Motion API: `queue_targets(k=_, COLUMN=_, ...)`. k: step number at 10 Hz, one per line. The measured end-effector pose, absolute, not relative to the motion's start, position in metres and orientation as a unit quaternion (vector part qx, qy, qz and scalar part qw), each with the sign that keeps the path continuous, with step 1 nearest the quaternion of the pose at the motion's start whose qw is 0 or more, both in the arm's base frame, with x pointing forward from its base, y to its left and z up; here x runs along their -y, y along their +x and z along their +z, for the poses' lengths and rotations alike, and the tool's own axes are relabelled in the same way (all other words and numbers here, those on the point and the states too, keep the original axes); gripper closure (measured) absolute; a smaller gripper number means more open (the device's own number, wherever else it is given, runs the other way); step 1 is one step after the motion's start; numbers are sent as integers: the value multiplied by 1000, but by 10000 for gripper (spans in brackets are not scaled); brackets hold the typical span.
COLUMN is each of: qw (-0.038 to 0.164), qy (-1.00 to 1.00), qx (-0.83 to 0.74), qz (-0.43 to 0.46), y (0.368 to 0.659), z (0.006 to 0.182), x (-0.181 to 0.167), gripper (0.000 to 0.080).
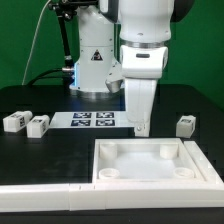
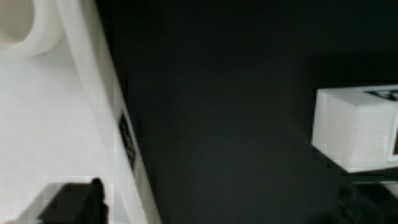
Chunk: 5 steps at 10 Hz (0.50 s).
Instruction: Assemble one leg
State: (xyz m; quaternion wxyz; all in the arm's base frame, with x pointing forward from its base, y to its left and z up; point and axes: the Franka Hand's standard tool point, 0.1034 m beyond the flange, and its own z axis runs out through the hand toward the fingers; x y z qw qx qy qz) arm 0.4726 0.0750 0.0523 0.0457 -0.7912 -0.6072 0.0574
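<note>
My gripper (image 1: pixel 141 127) hangs low over the black table, just behind the far edge of the large white square panel (image 1: pixel 150 175). In the wrist view its two dark fingertips stand far apart with only bare table between them, so the gripper (image 2: pixel 217 206) is open and empty. One small white leg (image 2: pixel 358 126) with a tag on its face lies beside one fingertip, apart from it. The panel's edge (image 2: pixel 63 110) runs by the other fingertip. In the exterior view two legs (image 1: pixel 15 122) (image 1: pixel 38 125) lie at the left and one leg (image 1: pixel 186 125) at the right.
The marker board (image 1: pixel 93 120) lies flat on the table between the left legs and my gripper. The arm's white base (image 1: pixel 95 60) stands behind it. The panel has round sockets in its corners (image 1: pixel 112 172).
</note>
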Motion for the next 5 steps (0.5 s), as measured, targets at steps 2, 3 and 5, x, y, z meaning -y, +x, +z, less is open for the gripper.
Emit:
queue_targets(k=2, qw=41, qy=-839, qx=539, qz=61, y=472, z=52, x=-76, gripper=151)
queue_targets(k=3, qw=39, qy=-862, qx=501, qz=64, y=472, z=52, x=-76, gripper=151)
queue_targets(k=5, qw=33, qy=-926, qx=370, qz=65, y=463, z=48, x=-80, gripper=151)
